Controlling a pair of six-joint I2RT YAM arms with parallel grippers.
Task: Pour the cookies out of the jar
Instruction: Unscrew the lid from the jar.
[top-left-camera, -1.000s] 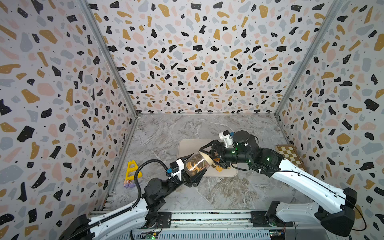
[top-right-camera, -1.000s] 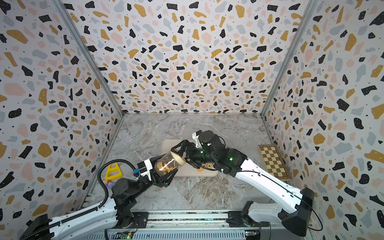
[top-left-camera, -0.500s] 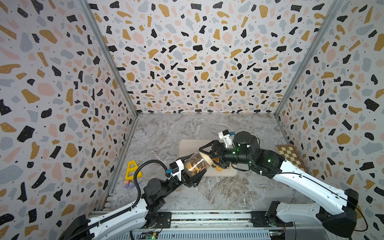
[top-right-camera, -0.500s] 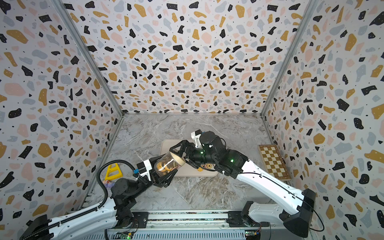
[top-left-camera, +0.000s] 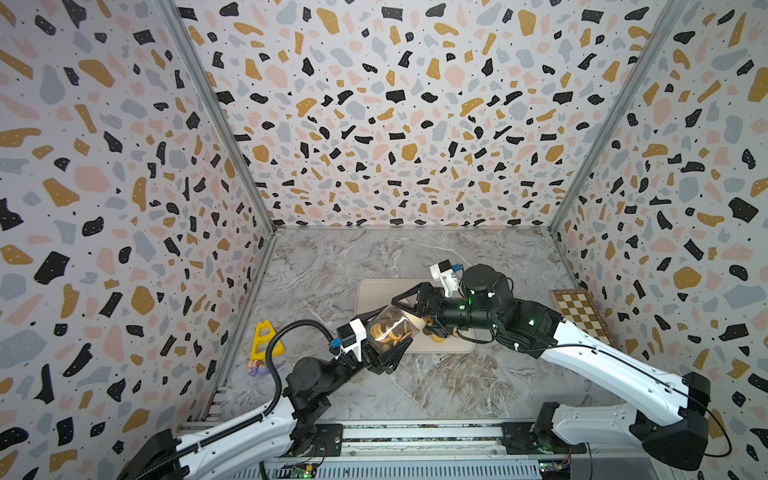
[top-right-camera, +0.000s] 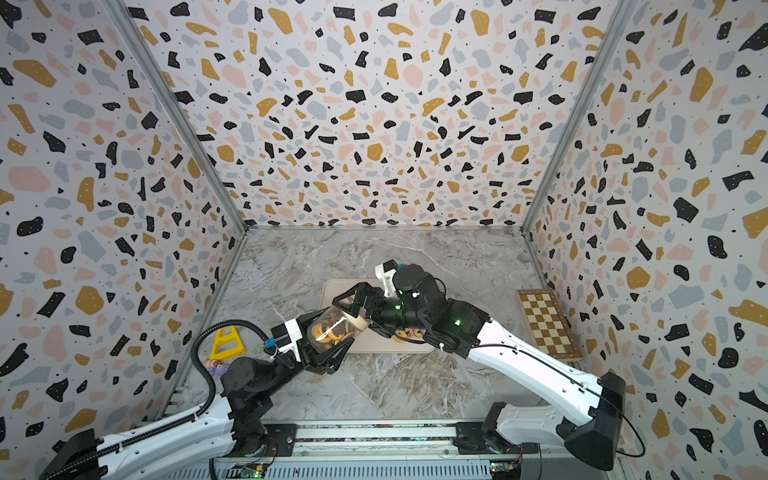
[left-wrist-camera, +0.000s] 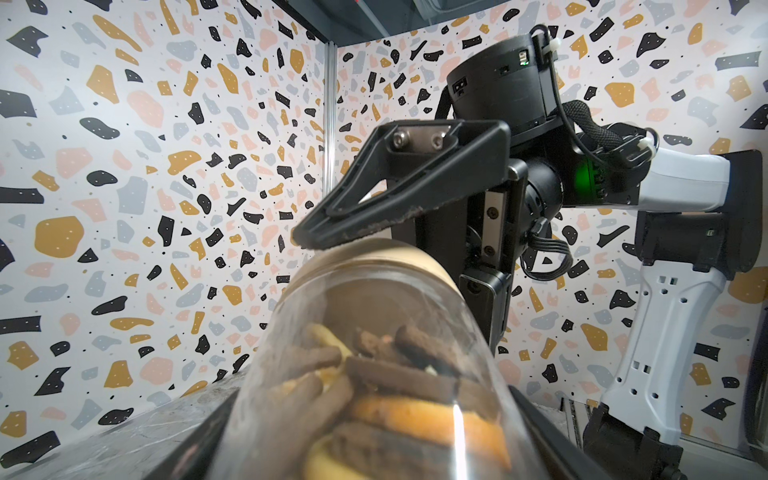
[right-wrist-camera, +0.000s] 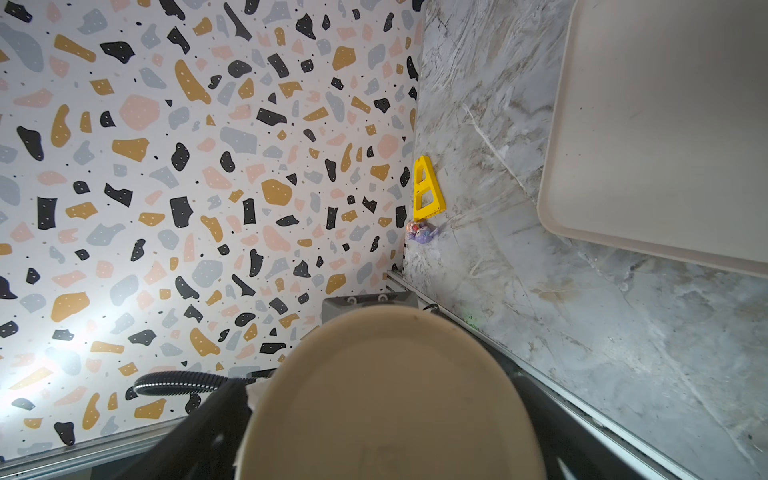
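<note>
My left gripper (top-left-camera: 388, 334) was clamped on the clear jar (top-right-camera: 330, 328), which was tilted over the near-left edge of the beige tray (top-left-camera: 374, 291). Most of the cookies (left-wrist-camera: 399, 386) were inside it behind the tan lid (right-wrist-camera: 390, 395). My right gripper (top-left-camera: 411, 318) sat astride that lid with one finger touching its rim, but I couldn't tell whether it gripped. A few loose cookies (top-right-camera: 405, 333) lay on the tray, so I judged the pouring barely begun.

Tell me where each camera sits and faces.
Top views: high over the front rail, looking down at tray, both arms, left claw holding the jar, right claw on its lid.
Left wrist: behind the left claw, looking along the jar's cookies to the lid; right arm shows.
Right wrist: behind the right claw, facing the lid's top; its fingers show.
Shared: both wrist views see the lid, from opposite sides.
</note>
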